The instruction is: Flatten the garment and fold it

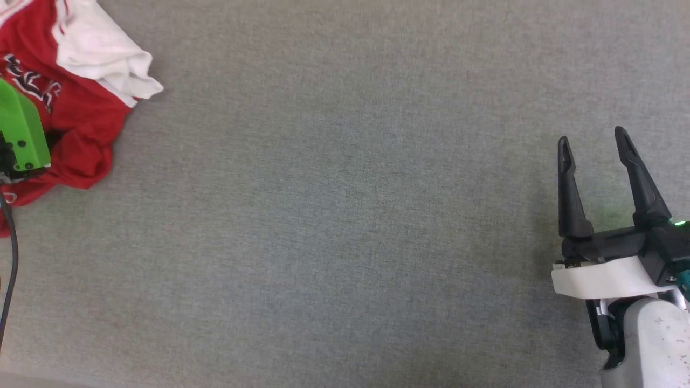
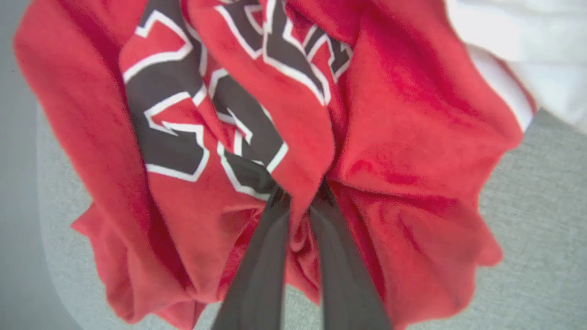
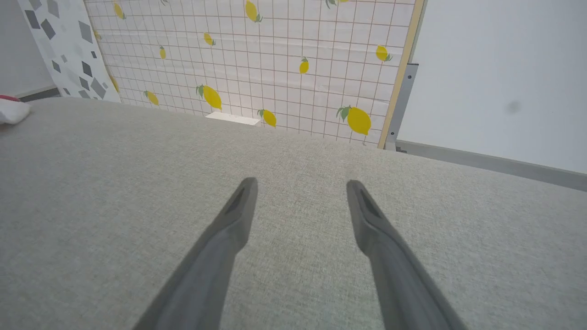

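**Left gripper pinching crumpled garment at far left, right gripper spread and empty**

Garment point(image 1: 81, 113) is bunched up in the top-left corner of the head view, lying on the grey surface point(image 1: 345, 215). It is not flat. Red body is wrinkled in folds, and the white sleeve point(image 1: 102, 48) is flopped out toward the centre. Part of the garment runs off the left edge of that view.

Left gripper point(image 2: 300, 195), left wrist view: the two dark fingers point(image 2: 261, 275) are drawn close together, with a ridge of red cloth clamped between the tips. Fabric gathers into pleats around the pinch. The grip is on red cloth just below the black, white-outlined lettering point(image 2: 183, 114), which is creased and only partly readable. White sleeve point(image 2: 541, 46) is at the upper right of that view, and grey surface shows at both lower corners. In the head view only the green housing point(image 1: 21, 132) of this arm shows over the garment, with a black cable point(image 1: 12, 253) hanging below it. Fingertips are hidden there.

Right gripper point(image 1: 593, 139) is at the lower right of the head view, well apart from the garment. Its fingers are spread wide with nothing between them. In the right wrist view the right gripper point(image 3: 301, 184) is above bare grey surface point(image 3: 91, 183), holding nothing. Behind it are a lemon-print panel point(image 3: 275, 59) and a white wall point(image 3: 504, 68).
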